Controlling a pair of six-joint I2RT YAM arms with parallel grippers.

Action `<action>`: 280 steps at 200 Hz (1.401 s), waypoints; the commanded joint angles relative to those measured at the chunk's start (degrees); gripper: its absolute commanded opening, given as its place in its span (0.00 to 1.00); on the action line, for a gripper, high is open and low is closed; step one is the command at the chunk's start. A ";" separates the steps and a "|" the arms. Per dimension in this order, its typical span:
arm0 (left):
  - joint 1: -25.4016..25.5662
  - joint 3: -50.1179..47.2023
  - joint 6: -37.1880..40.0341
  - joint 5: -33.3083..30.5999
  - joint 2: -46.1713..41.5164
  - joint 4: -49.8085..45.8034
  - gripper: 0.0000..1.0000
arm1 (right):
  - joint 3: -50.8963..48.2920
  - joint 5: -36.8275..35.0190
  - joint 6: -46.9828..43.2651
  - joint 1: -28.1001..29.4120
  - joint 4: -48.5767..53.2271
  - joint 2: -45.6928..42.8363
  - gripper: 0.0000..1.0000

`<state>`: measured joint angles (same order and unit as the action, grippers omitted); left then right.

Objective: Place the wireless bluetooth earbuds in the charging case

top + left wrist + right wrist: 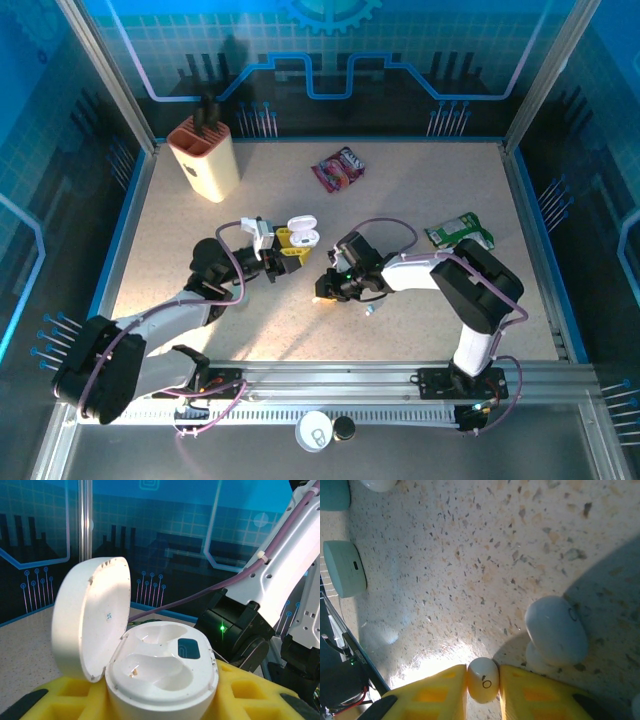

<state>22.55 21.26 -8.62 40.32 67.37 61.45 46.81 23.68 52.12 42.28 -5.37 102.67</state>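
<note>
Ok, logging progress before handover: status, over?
Left jaws shut on open white plastic charging case, wells empty. Right jaws shut on glossy white earbud. Second white earbud loose on table nearby.

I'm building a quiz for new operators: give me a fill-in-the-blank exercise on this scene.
1. The lid of the charging case held by the left gripper is ____.
2. Both wells of that case are ____.
3. The right gripper pinches an earbud coloured ____.
4. A second earbud lies on the ____.
Missing words: open; empty; white; table.
</note>
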 commanded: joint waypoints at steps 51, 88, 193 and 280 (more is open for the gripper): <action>-0.40 -0.87 2.11 0.12 -2.16 -1.12 0.38 | 1.02 -1.71 1.36 0.85 0.02 3.57 0.20; -0.40 -1.13 3.01 -0.55 -2.89 -1.85 0.38 | 0.37 -5.76 -1.66 1.20 4.60 -3.55 0.18; -0.44 0.61 6.00 -0.61 -2.80 -7.34 0.38 | 0.65 -29.65 -17.21 -10.51 38.30 -24.02 0.18; -0.31 1.20 5.94 0.33 -4.91 -10.72 0.38 | 1.45 -34.89 -18.04 -17.74 46.85 -24.57 0.18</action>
<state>22.55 20.86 -3.92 39.72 64.01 51.18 47.24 -9.04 34.83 25.76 37.85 78.32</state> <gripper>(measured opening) 0.384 0.181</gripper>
